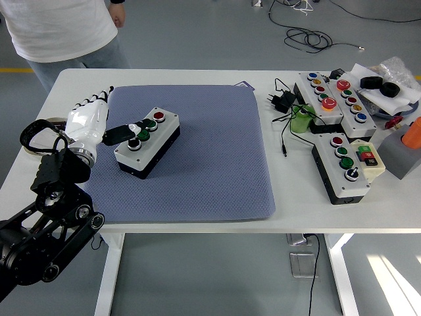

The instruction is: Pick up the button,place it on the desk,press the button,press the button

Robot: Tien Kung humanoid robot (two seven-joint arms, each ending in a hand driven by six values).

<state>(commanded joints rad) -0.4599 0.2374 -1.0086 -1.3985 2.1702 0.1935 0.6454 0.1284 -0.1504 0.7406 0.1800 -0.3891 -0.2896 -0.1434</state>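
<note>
A grey button box (148,142) with black sides lies on the blue-grey mat (197,164), left of centre. It has one red, two green and one black button in a row. My left hand (99,125), white with black fingertips, reaches in from the left. Its fingers are spread and hold nothing. Its black thumb (125,131) lies at the box's near-left end, over the green buttons. My right arm is out of view. A person in a white shirt (56,26) stands at the far left of the table, hands off the table.
Several more button boxes (329,99) (341,166) lie on the right with a black plug and cable (284,105), a green roll (302,120), and plastic bags. A round plate (36,128) sits at the left edge under my arm.
</note>
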